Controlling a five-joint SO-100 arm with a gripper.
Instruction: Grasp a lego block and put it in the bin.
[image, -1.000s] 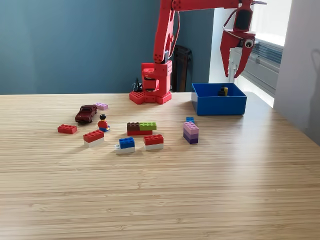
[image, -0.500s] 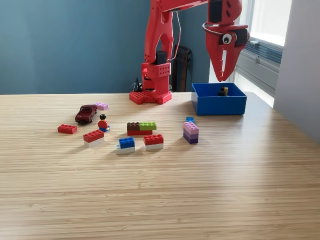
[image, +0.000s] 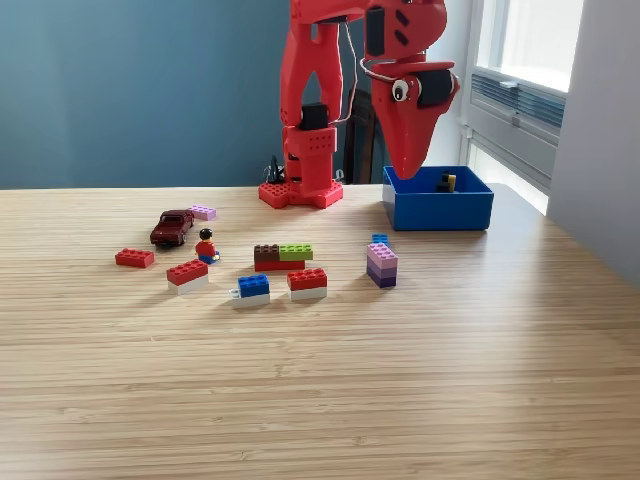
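1. Progress: red 3D-printed plastic gripper (image: 408, 170) hanging high, tips pointing down, carrying nothing visible; fingers (image: 410, 150) apparently pressed together into one tapered wedge, no gap to be seen.
2. Bin: open-topped rectangular blue plastic bin (image: 440, 208) just below the fingertips and toward the exterior view's right, near wall roughly level with them; small black-and-yellow lego pieces (image: 446, 182) already lying inside, judged as at least one delivery done.
3. Remaining work: many bricks loose on the pale wood-grain table (image: 320, 380), all well below the fingers and toward the exterior view's left.
4. Nearest candidate: pink-and-purple stacked lego block (image: 381, 266), almost straight below the fingertips, with a small blue piece (image: 380, 239) touching or just behind it.
5. Further candidates, leftward from the fingers: red-on-white brick (image: 307, 283); brown-and-green brick on a red base (image: 282, 257); blue-on-white brick (image: 251, 290); second red-on-white brick (image: 187, 276); flat red brick (image: 134, 258); small lilac plate (image: 203, 212).
6. Non-brick items: dark red toy car (image: 172, 227) and small red-shirted minifigure (image: 206, 246), both well left of the fingers.
7. Judged stage: between cycles, next grasp not yet begun.
8. Writing: no brand, label or legible text anywhere; stud markings too small to read.
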